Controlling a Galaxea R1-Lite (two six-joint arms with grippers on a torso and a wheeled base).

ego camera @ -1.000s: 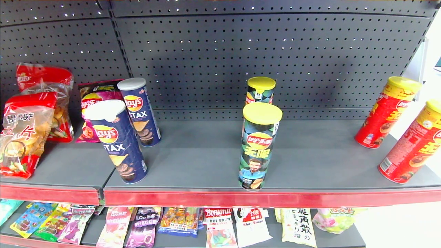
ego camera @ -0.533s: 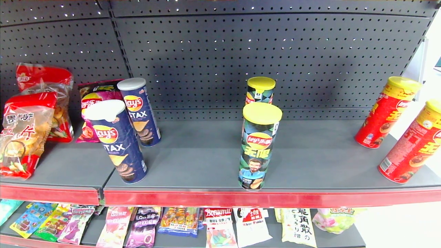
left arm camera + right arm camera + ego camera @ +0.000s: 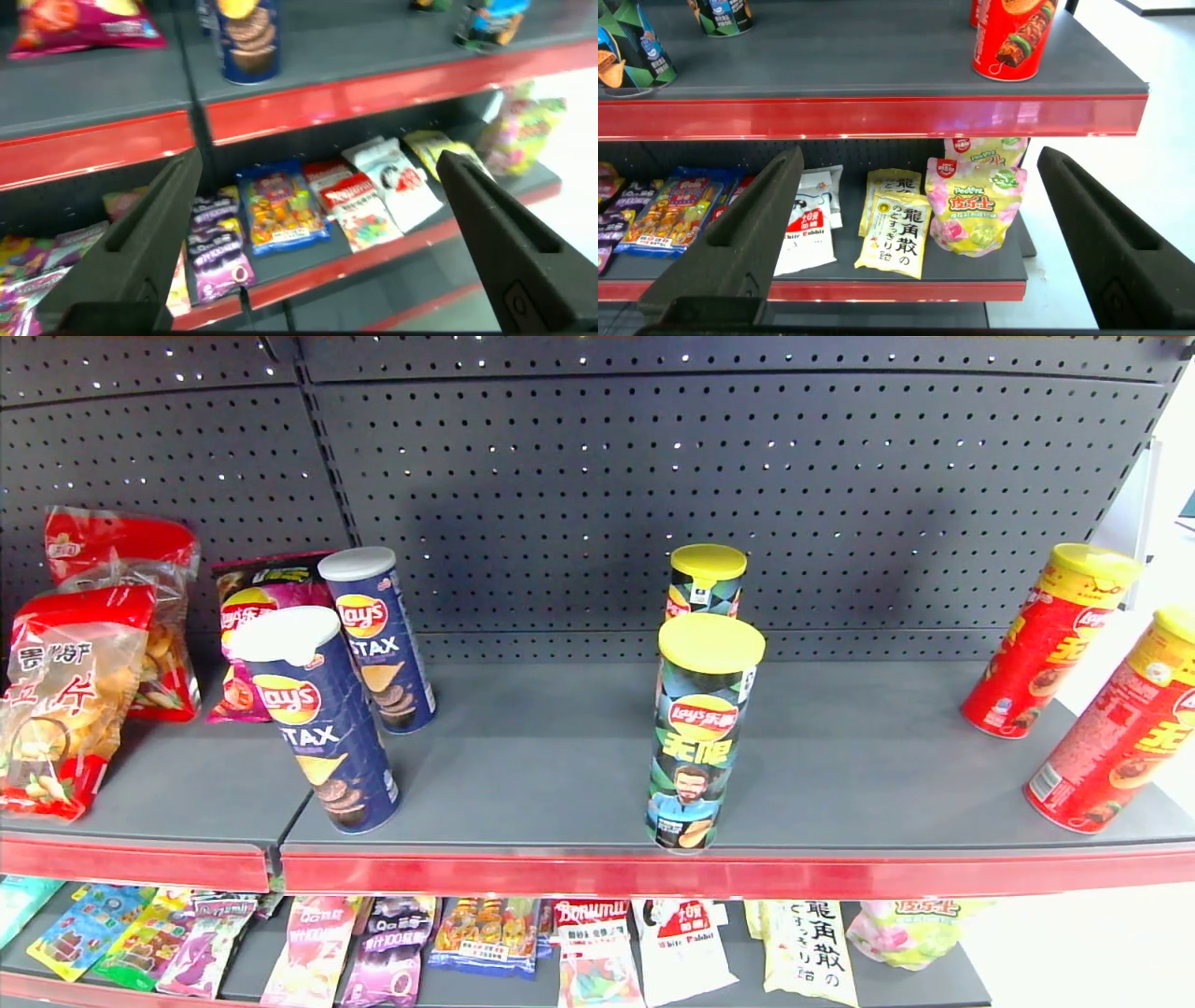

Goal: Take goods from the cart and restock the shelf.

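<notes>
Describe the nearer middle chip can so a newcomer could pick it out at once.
Look at the upper grey shelf with the red front lip. Near its middle, close to the lip, stands the chip can. It has a yellow lid and a dark green-patterned body, unlike the blue cans left and red cans right, and stands before its twin.

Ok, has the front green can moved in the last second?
No. The front green can stands where it was, just behind the shelf's red edge.
</notes>
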